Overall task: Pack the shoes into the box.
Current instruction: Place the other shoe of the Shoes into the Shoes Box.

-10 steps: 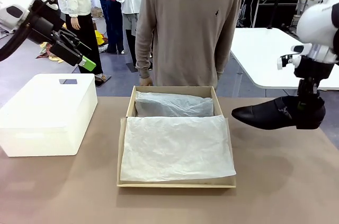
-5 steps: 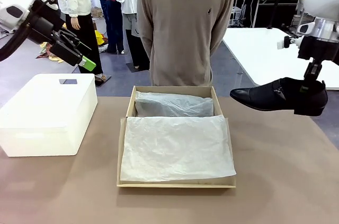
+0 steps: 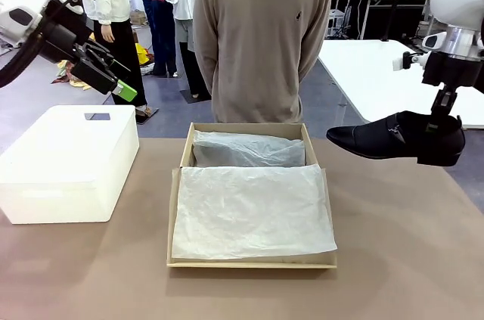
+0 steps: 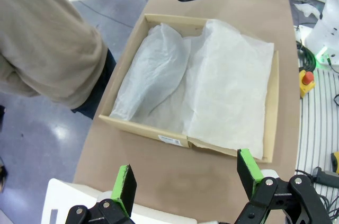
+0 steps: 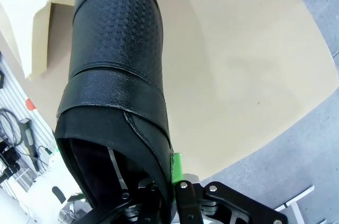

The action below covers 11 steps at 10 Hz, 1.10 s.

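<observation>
While right gripper (image 3: 445, 119) clamps a shoe (image 3: 386, 140) (heel end, seemingly), left gripper (image 4: 185, 173) gapes empty; box (image 3: 249, 263) open.

Front cam sits on the robot's side and looks straight across the table (image 3: 408, 259) at the person (image 3: 261, 40), box (image 3: 249, 264) dead centre. Left wrist cam looks down on that same box from high and far off, while the right wrist cam is jammed right against the shoe (image 3: 393, 138).
</observation>
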Available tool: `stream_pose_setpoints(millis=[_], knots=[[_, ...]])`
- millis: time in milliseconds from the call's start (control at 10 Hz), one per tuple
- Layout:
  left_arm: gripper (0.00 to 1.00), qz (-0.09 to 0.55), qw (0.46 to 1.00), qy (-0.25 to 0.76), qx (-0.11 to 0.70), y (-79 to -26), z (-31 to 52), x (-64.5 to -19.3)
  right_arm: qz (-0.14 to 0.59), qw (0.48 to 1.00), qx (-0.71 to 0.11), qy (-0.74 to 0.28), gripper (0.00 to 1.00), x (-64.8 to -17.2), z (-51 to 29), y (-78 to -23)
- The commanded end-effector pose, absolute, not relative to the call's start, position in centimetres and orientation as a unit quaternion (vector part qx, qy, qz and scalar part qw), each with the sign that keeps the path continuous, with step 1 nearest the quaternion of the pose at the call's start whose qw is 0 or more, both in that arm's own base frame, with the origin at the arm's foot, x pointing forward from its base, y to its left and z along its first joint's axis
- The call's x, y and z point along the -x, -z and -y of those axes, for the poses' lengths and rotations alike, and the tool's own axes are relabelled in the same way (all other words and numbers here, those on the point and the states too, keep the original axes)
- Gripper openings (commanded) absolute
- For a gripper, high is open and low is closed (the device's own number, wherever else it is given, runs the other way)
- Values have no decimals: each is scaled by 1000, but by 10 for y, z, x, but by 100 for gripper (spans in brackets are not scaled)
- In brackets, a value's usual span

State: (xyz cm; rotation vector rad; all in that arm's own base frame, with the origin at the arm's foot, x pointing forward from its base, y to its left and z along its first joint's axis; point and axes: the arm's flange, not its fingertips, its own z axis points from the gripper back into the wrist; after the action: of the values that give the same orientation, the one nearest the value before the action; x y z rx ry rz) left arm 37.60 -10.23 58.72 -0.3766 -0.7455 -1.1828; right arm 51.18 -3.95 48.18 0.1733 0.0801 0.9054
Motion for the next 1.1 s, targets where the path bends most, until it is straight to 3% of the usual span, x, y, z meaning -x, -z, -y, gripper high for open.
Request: stream_pose_setpoints(millis=[0,300,1000], knots=[[100,345,742,546,178,-588,101,-376,-35,895,-82,-437,0,-511,41,-486],[100,345,742,546,178,-588,101,-376,-9,917,-78,-392,0,-510,7,-507],[100,345,742,546,178,-588,101,-376,26,995,10,-91,0,-483,-92,-560]])
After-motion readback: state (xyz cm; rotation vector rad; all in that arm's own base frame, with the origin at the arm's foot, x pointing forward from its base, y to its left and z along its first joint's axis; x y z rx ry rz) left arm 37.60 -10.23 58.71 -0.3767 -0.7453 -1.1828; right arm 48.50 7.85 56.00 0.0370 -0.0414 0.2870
